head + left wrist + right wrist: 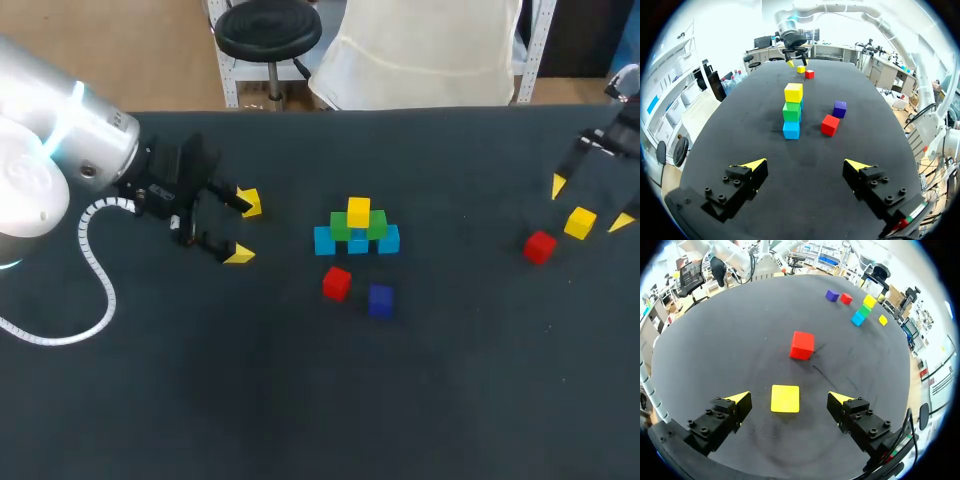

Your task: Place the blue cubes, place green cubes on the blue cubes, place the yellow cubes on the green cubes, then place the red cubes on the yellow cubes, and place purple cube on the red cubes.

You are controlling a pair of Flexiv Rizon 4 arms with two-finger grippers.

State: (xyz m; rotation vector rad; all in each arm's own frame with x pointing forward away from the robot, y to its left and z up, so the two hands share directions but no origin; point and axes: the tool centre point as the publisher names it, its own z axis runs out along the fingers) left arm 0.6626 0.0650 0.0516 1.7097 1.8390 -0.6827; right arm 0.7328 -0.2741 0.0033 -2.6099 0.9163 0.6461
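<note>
Right pincer hung with its fingers apart around a loose yellow cube, touching it on neither side, and a red cube lay near it on the bench. Left pincer, likewise spread and empty, faced the stack: seemingly three blue cubes under two green cubes and a top yellow cube. A second red cube and the purple cube lay beside the stack.
</note>
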